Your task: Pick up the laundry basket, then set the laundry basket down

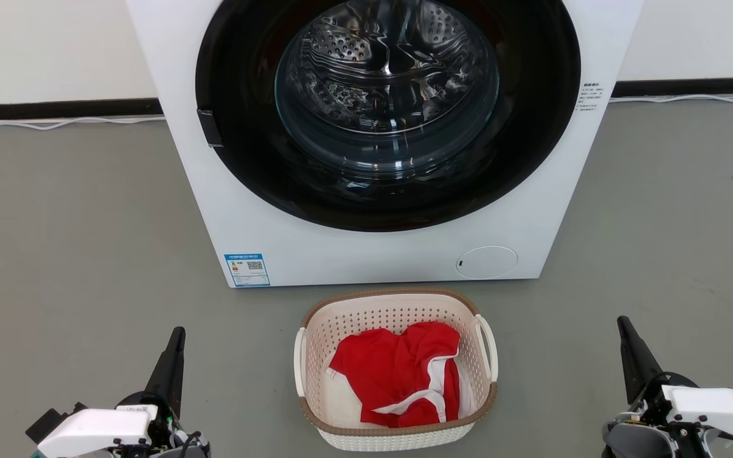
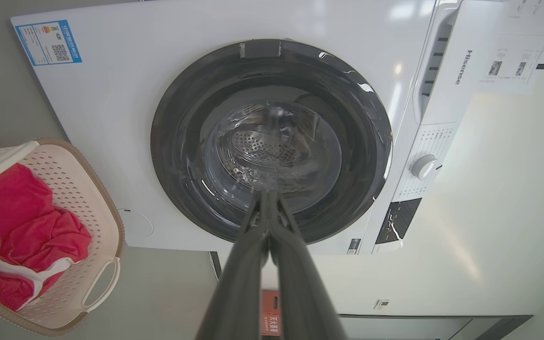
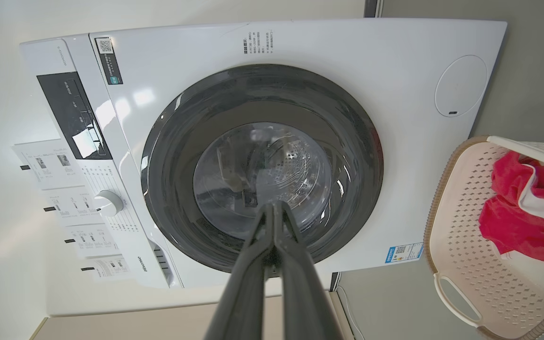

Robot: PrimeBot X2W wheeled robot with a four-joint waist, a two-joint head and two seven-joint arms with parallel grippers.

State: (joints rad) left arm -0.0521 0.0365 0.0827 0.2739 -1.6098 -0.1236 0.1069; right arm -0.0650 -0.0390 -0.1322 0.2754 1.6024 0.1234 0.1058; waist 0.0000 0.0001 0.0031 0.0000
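"Hisense" lettering (image 2: 462,67) along the washer (image 1: 373,254) panel, blue QR label (image 1: 247,270) low on its front. Cream, perforated, brown-rimmed, 2 white loop handles: basket (image 1: 398,296) on the floor (image 1: 86,254) just before the washer, red cloth (image 1: 392,375) inside, between left gripper (image 1: 177,334) and right gripper (image 1: 623,323), both clenched tight, well apart from it.

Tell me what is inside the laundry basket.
A crumpled red garment with white trim lies inside the laundry basket, covering most of its floor. Anything beneath the garment is hidden, so I cannot tell whether more laundry lies there.
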